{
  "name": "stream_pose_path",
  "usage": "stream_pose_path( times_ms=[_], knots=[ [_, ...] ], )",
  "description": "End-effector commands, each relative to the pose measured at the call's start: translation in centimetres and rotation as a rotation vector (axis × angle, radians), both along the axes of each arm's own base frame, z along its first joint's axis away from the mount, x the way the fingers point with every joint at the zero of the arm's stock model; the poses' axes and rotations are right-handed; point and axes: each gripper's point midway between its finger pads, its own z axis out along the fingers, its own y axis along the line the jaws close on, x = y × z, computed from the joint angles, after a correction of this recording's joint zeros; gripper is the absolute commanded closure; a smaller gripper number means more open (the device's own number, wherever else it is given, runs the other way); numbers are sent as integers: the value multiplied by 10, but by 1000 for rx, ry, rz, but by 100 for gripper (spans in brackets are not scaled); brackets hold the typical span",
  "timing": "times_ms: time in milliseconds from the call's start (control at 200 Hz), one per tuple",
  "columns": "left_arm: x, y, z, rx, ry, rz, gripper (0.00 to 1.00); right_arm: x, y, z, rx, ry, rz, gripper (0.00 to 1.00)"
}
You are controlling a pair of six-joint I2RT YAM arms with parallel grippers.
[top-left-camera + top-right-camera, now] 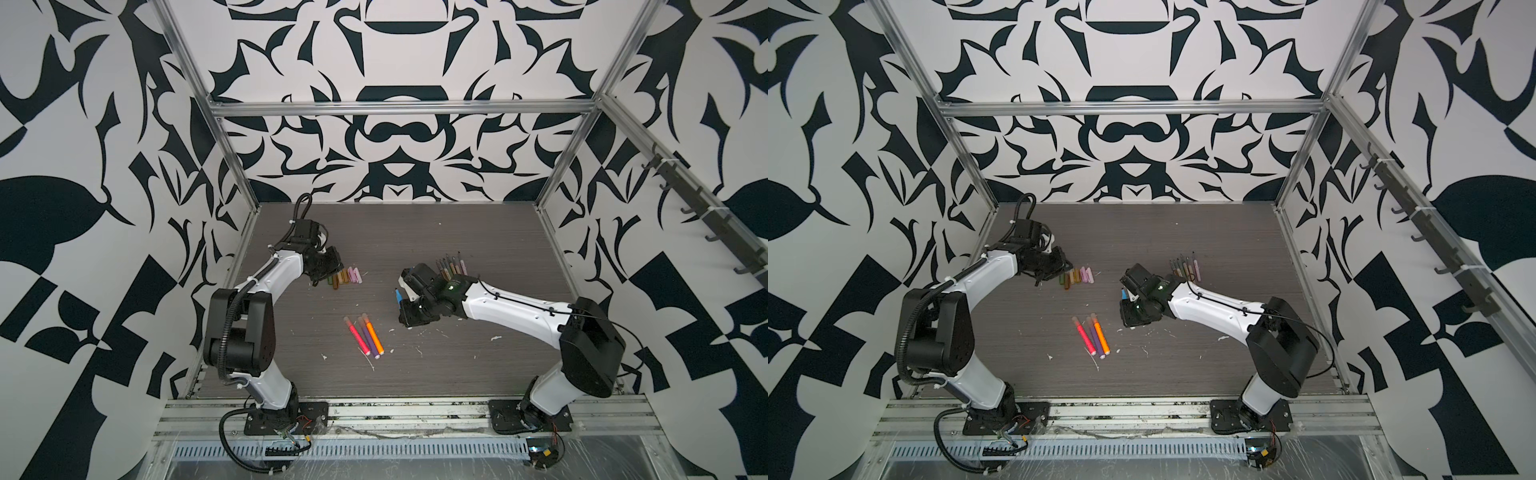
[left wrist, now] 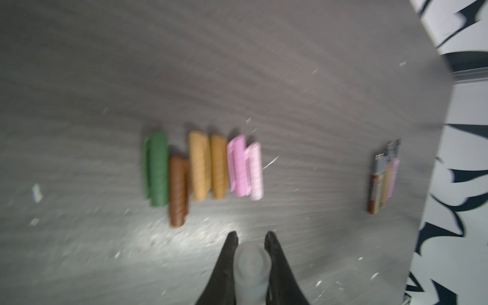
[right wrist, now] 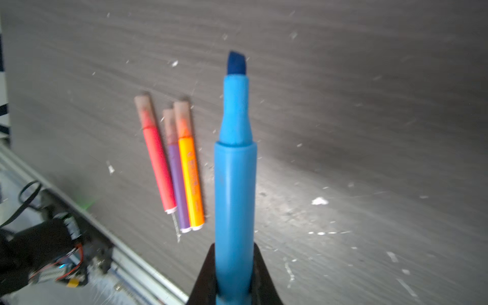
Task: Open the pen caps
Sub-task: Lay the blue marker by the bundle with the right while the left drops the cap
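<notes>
top views: high front, down on whole table (image 1: pixel 415 232) | left wrist: near loose caps (image 2: pixel 200 169) | right wrist: near capped pens (image 3: pixel 176 174), shared with top views

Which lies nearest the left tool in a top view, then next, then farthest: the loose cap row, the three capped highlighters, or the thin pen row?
1. Loose cap row: right beside the left tool, left of centre.
2. Three capped highlighters: mid-table, toward the front edge.
3. Thin pen row: far across, partly under the right arm.
</notes>
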Motion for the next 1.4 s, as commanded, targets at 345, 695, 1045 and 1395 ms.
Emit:
stream_pose_path(
  times_ms=[345,695,1045,1395],
  knots=[
    [-48,-32,-43,251,94,-147,100,63,-64,-13,-301,-158,-103,100],
    [-65,-40,-78,344,220,-202,97,95,-72,-35,-344,-118,-80,100],
    [-64,-41,-83,352,244,-201,77,114,-71,-45,-319,-77,-60,100],
    [-61,-41,-57,335,183,-189,66,116,-71,-57,-309,-33,-36,93]
  ],
)
